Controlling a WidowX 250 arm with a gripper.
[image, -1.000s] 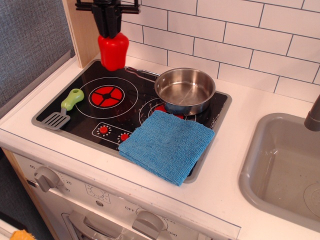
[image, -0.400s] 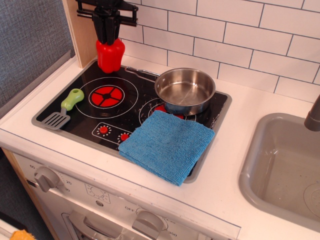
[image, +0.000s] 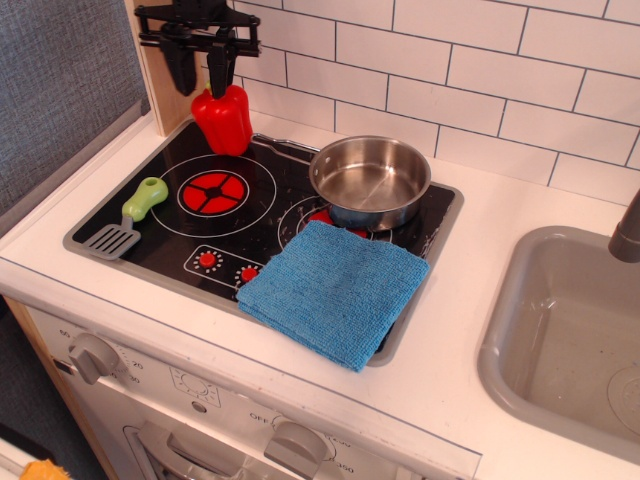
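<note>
Released since a moment ago, the red toy pepper (image: 223, 120) leans at the stove's (image: 120, 262) back-left corner while the gripper (image: 201, 68), jaws now spread wide, hangs just above it. A green-handled spatula (image: 128, 217), steel pot (image: 370, 180) and blue cloth (image: 334, 288) occupy the cooktop; "OFF" marks a knob (image: 296, 443).

The black hand (image: 200, 75) is hanging from the top edge, fingers (image: 218, 70) pointing down and spread apart.

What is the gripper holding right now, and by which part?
Nothing, it seems: the gripper is open above the red pepper, which sits tilted at the stove's back left corner, one finger near its top.
</note>
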